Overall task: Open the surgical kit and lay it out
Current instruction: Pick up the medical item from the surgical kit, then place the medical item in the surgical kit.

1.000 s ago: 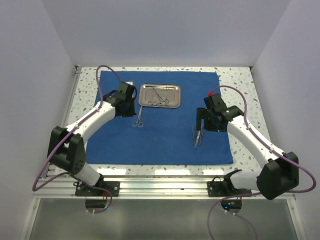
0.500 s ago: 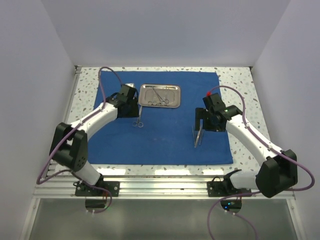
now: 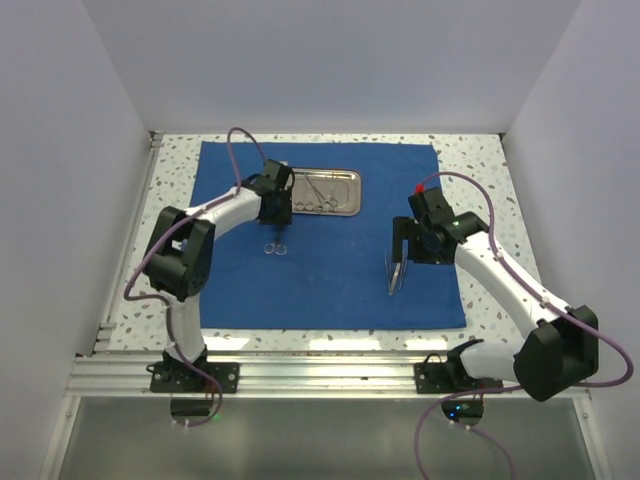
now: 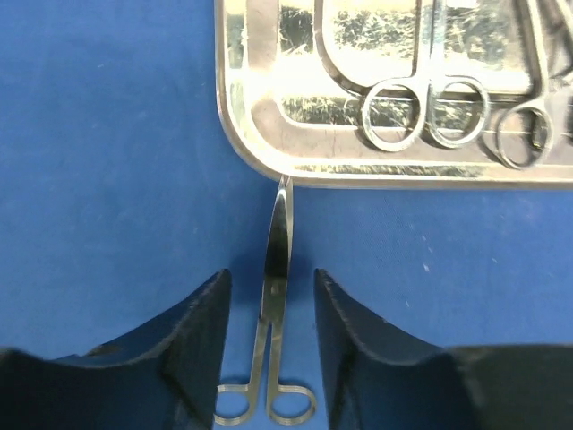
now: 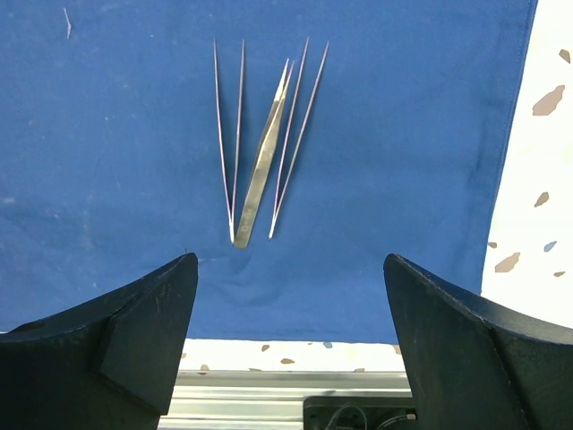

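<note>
The royal-blue cloth [image 3: 330,270] lies spread flat on the table. The steel tray [image 3: 345,205] sits on its far middle and holds forceps [image 4: 421,107] and other ringed tools. A pair of scissors [image 3: 277,240] lies on the cloth just in front of the tray, its tip at the tray's rim [image 4: 251,134]. My left gripper [image 3: 277,215] is open above the scissors [image 4: 276,269], one finger [image 4: 201,349] on either side, not touching. Three tweezers [image 3: 395,272] lie side by side on the cloth at the right. My right gripper [image 3: 400,252] hangs wide open and empty above the tweezers [image 5: 260,152].
Speckled tabletop [image 3: 485,170] borders the cloth on all sides. The aluminium front rail [image 3: 320,372] with the arm bases runs along the near edge. White walls close in the left, right and back.
My left arm has shifted a little right, bringing its gripper down to the scissors by the tray. The right arm has barely moved.
</note>
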